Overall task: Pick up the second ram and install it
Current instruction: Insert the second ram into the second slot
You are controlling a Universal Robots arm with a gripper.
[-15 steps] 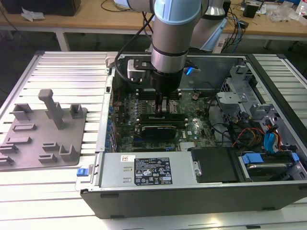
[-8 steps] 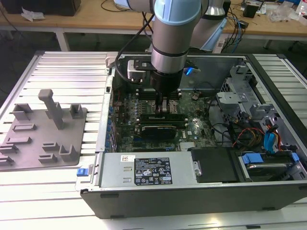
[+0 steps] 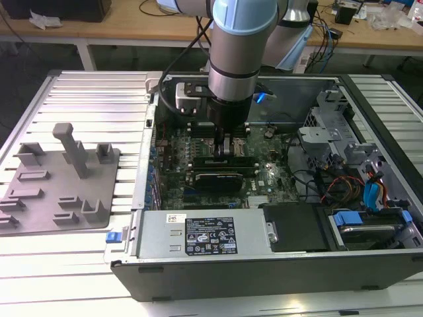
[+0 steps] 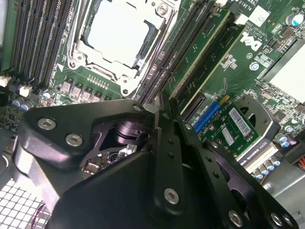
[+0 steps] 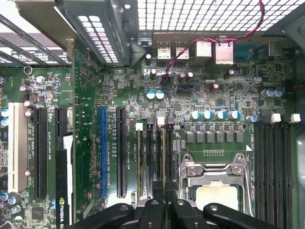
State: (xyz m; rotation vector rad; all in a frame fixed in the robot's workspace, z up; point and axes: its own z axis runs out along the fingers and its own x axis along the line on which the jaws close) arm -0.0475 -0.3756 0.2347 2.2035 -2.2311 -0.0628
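Gripper (image 3: 228, 149) is inside the case (image 3: 264, 277). Jaws are almost closed, pinching the ram (image 3: 239, 160) between them. Ram stands on edge over the motherboard (image 3: 264, 181) slots, at 3 o'clock from the plate (image 3: 39, 212) in the exterior view.

Bright, even overhead light. Counter (image 3: 86, 92) glares pale; arm (image 3: 234, 46) shadows motherboard (image 3: 173, 158). Socket cover (image 4: 116, 31) blown white in second wrist view, hand (image 4: 157, 109) near-black there.
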